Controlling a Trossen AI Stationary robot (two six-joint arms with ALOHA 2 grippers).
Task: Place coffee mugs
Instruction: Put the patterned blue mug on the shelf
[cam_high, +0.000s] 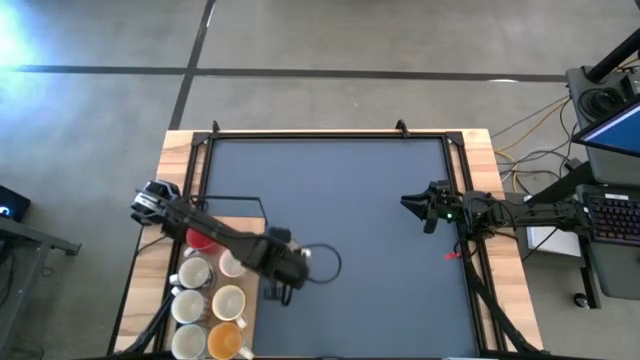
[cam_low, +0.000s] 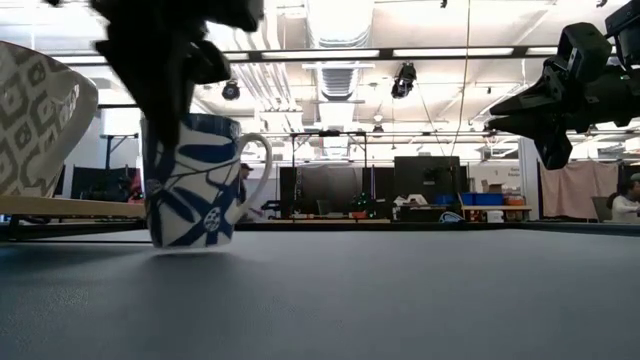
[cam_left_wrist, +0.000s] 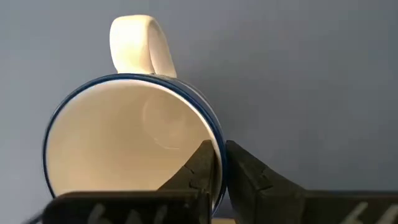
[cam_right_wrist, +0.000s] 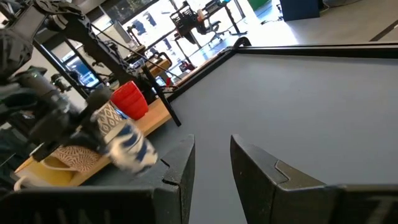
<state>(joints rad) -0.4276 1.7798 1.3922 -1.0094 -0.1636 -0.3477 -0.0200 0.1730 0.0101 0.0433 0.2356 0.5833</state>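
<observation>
The mug (cam_low: 194, 180) held in the left hand is white with a dark blue leaf pattern, a blue rim line, a cream inside and a plain white handle (cam_left_wrist: 138, 45). The counter (cam_high: 360, 200) has a dark slate-grey top framed in black, with pale wood showing at its left and right edges. On the wooden board (cam_high: 245, 300) at the near left sit a red mug (cam_high: 200, 239), an orange mug (cam_high: 224, 341) and several cream ones. At the left edge of the low view, a mug (cam_low: 40, 120) is white with a grey geometric lattice pattern. Both arms and their hands are black.
</observation>
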